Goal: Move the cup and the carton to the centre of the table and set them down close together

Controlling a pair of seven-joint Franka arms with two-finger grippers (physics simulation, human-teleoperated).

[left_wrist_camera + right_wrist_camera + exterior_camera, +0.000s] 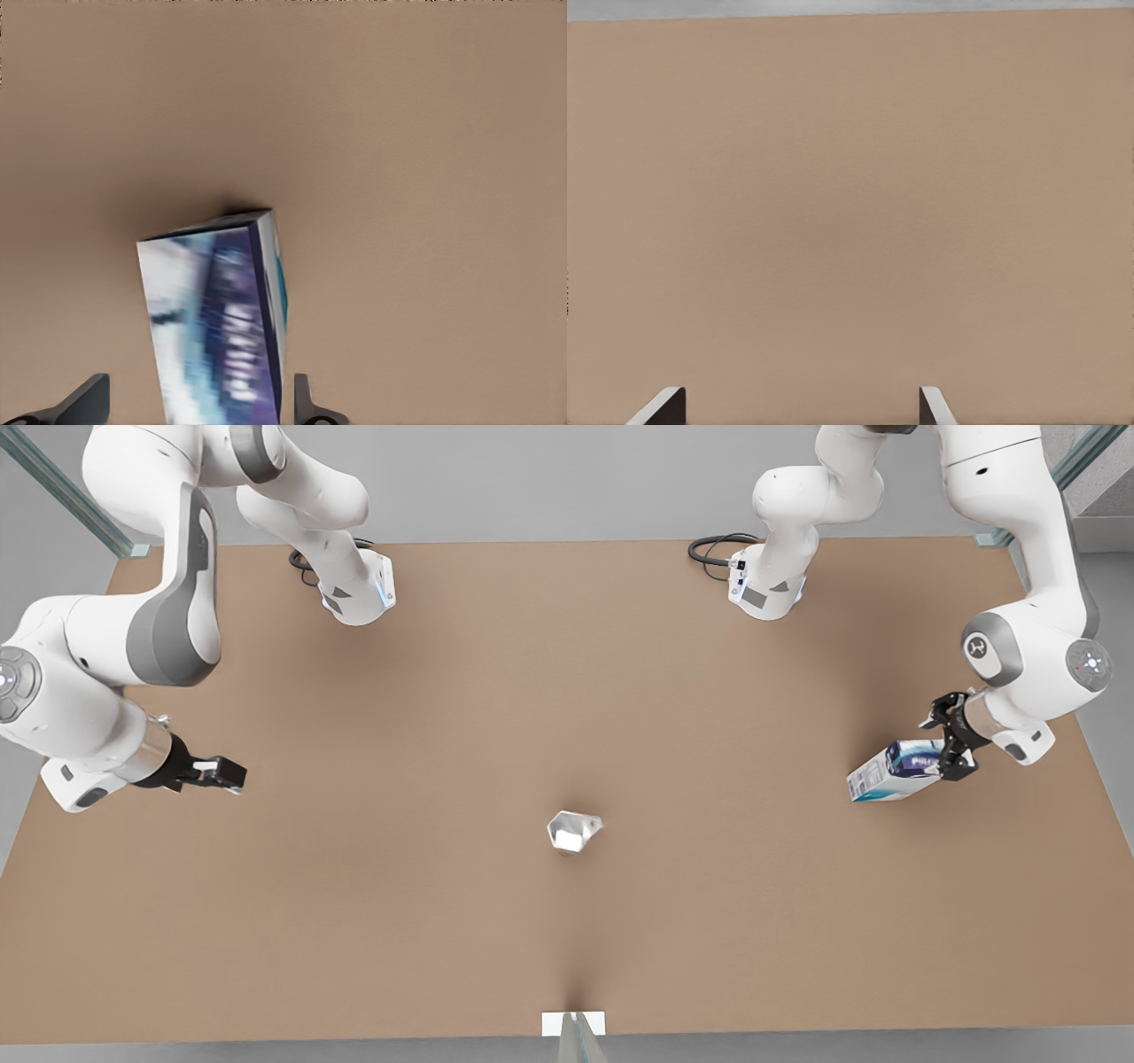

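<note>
The left gripper [946, 746] is at the front view's right, over the desk [443, 939] not far from its right edge. Its open fingers are around one end of the carton [893, 771] without gripping it, and the box sticks out toward the middle of the desk. In the left wrist view the carton [221, 319] sits between the two dark fingers [306, 403], and a shadow lies on the brown surface just past its free end.

The right gripper [221, 773] is at the front view's left, above the desk close to its left edge, pointing inward. Its fingers [666, 407] are spread wide apart with nothing between them; beyond them the right wrist view shows bare brown top running out to a desk edge.

The cup [573, 832] lies tipped on its side near the middle of the desk, a little toward the near edge, its pale inside showing. It is well apart from both grippers and from the carton. Open brown surface lies all round it, and the stretch between the cup and the carton is bare too.
</note>
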